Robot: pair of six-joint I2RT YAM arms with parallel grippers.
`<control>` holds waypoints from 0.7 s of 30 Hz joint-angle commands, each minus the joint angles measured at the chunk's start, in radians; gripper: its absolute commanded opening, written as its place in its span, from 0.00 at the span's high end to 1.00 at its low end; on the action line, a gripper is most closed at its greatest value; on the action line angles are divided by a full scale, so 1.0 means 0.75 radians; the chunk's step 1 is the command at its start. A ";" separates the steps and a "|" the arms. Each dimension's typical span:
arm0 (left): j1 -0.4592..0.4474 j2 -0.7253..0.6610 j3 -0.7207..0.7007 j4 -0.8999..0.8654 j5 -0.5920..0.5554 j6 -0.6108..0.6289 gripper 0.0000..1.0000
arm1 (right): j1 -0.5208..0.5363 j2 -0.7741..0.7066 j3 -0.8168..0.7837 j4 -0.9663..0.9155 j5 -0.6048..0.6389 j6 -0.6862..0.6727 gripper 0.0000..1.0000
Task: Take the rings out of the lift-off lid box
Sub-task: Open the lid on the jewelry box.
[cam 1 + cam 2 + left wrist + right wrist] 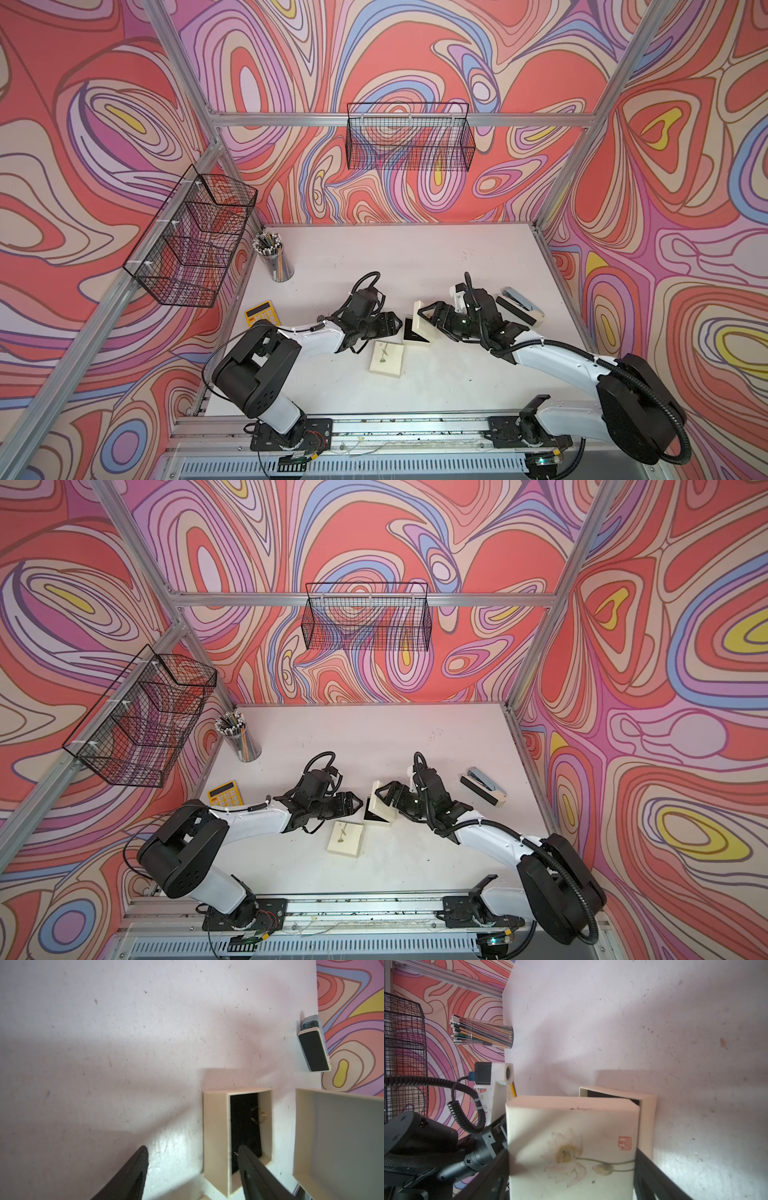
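Rings (258, 1115) are lying in box (216, 1136) on dark lining: tiny, light, stiff, likely slippery, best pinched across a band. Left end effector (192, 1148) is hovering spread above; right end effector (569, 1153) is clamping lid (571, 1122).

Rings (258, 1115) in box base (216, 1132); lid (571, 1147) tilted just beside it; closed box (387, 358) before; stapler (521, 307) right.

The lid (571, 1147) is printed on cream with a pale lotus and a red seal. The cream box (216, 1136) is lined in black. The walls (415, 62) are covered in coral, lilac, blue and yellow swirls; the calculator (262, 316) is coloured yellow.
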 commanded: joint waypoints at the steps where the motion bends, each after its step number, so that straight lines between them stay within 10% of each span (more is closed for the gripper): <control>1: 0.006 -0.041 0.000 0.004 0.013 -0.008 0.29 | -0.003 0.011 -0.019 0.039 0.008 -0.001 0.23; 10: -0.004 0.007 -0.002 0.117 0.089 -0.035 0.33 | -0.023 0.001 0.001 0.025 -0.004 0.005 0.23; 21: -0.074 0.012 0.104 -0.045 -0.027 0.100 0.35 | -0.272 -0.039 0.238 -0.573 0.176 -0.251 0.23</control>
